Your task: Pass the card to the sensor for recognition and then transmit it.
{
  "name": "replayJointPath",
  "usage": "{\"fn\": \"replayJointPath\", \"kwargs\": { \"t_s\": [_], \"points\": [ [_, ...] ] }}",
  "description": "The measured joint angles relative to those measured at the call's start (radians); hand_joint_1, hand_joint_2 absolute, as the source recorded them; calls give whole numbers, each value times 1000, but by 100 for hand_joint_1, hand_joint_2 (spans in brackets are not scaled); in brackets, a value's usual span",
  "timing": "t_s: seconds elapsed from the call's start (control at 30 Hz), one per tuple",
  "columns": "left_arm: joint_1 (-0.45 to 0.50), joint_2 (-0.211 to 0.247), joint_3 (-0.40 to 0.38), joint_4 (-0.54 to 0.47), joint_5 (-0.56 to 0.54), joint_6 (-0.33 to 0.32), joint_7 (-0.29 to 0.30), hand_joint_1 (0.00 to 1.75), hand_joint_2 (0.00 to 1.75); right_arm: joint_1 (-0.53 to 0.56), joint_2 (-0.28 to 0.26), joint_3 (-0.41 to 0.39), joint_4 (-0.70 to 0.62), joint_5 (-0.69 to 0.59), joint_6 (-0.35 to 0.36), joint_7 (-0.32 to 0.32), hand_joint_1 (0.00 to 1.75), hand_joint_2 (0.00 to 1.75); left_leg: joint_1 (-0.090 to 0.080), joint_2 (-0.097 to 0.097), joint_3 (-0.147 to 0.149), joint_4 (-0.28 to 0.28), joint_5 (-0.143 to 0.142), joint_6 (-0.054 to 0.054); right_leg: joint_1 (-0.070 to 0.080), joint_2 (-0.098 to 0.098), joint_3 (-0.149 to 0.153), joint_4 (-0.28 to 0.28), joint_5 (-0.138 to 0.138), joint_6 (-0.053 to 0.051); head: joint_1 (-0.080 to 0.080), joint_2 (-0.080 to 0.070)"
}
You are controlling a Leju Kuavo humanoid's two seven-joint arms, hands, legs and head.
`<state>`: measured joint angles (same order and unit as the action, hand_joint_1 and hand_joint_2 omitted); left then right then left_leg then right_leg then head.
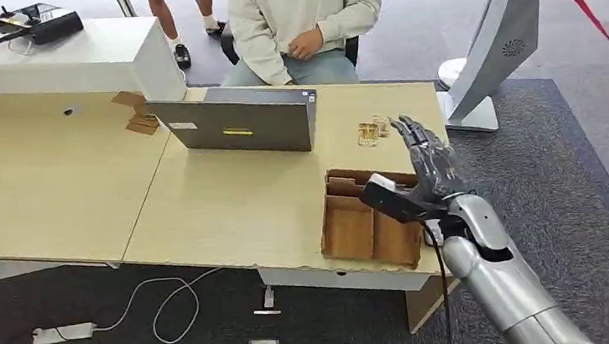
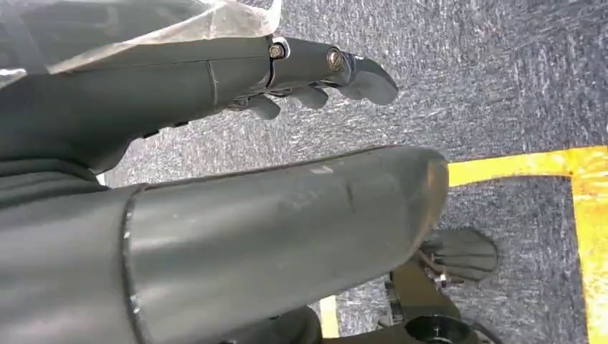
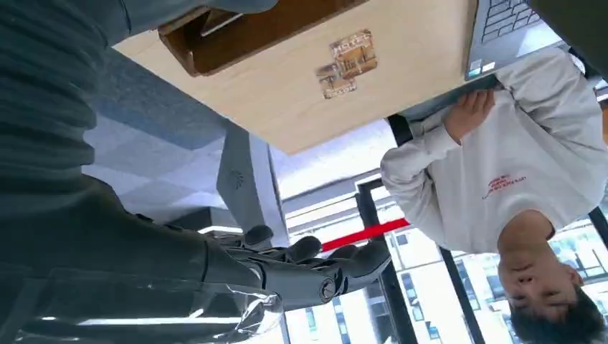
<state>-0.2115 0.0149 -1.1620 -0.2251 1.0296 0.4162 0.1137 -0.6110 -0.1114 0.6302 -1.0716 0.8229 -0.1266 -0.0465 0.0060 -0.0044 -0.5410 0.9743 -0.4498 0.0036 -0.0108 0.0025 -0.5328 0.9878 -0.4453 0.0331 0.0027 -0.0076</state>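
A long pale wooden table (image 1: 229, 209) is seen across the head view, with a white counter (image 1: 63, 60) raised at its far left, on which a black remote controller (image 1: 38, 23) with antennas is laid. Behind the table a person in a cream sweatshirt (image 1: 303, 12) is seated, hands held together at the lap. A grey laptop (image 1: 237, 121) is stood open on the table with its lid turned toward the robot. Near the table's right front corner a compartmented cardboard tray (image 1: 353, 230) is placed, and beyond it, well apart from the laptop, a few small transparent card-like pieces (image 1: 371, 130) are laid flat on the table top; which of them is the card cannot be told. The right hand (image 1: 427, 168) is raised above the tray's right edge, fingers extended and slightly apart, with nothing held. The left hand (image 2: 315, 68) is seen hanging over grey carpet, its fingers loosely stretched and nothing gripped. On the floor a white power strip (image 1: 64, 332) is laid.
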Motion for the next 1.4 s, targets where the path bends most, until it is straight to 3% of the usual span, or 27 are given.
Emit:
{"fn": "replayJointPath", "kwargs": {
  "t_s": [0.57, 1.03, 1.4],
  "points": [
    [6, -1, 1, 0, 4, 11, -23, 0, 0, 0, 14, 0, 51, 42, 6, -9, 0, 175, 0, 0, 0, 0, 0, 0, 0, 0, 0, 0, 0, 0, 0, 0],
    [20, 0, 1, 0, -3, 11, -34, 0, 0, 1, 10, 0, 142, 90, -55, -19, 0, 175, 0, 0, 0, 0, 0, 0, 0, 0, 0, 0, 0, 0, 0, 0],
    [21, 0, 1, 0, -5, 11, -30, 0, 0, 7, 2, -1, 184, 92, -63, -29, 0, 175, 0, 0, 0, 0, 0, 0, 0, 0, 0, 0, 0, 0, 0, 0]
  ]
}}
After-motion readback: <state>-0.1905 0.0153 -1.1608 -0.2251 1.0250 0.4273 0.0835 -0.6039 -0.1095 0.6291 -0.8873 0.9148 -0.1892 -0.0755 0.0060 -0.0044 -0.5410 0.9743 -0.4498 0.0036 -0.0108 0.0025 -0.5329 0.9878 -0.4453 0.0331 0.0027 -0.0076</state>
